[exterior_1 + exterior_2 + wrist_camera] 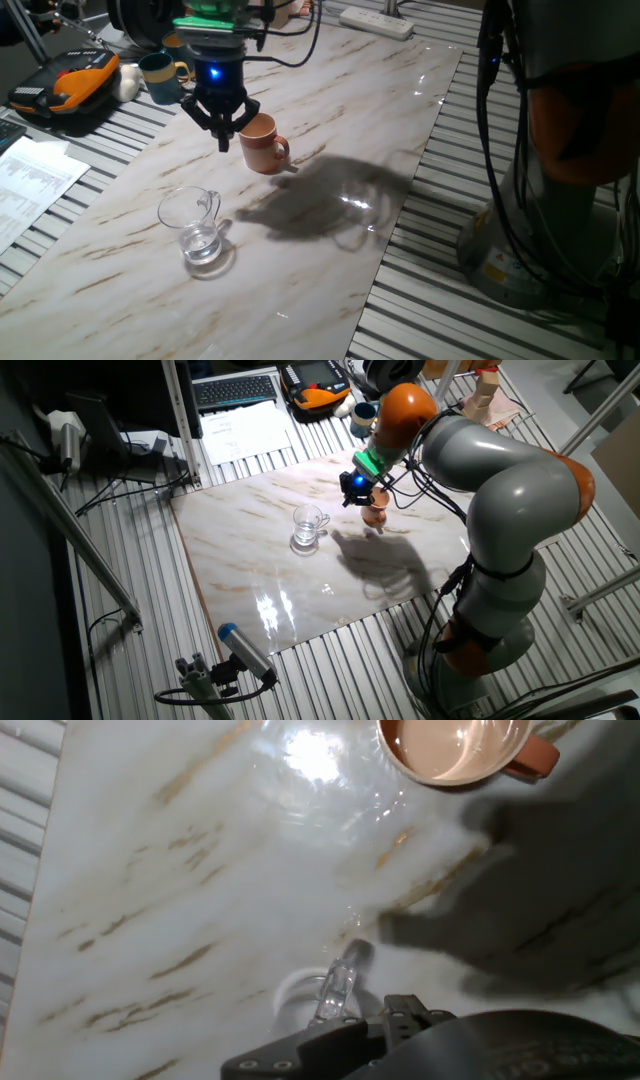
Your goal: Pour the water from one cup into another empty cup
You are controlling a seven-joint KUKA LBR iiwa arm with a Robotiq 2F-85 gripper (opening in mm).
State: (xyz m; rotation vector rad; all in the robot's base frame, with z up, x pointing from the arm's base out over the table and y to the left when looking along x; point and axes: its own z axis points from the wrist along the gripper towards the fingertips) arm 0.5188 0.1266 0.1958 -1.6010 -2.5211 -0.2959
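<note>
No brand or lettering can be read on any item. The grey-and-orange arm reaches over the white marble-patterned bench, its black claw hanging above the surface, empty, with fingers closed. Just beside the claw stands the small terracotta ceramic mug, upright. The clear glass mug with a loop handle stands well apart, nearer the bench's front, with a little water at its base.
</note>
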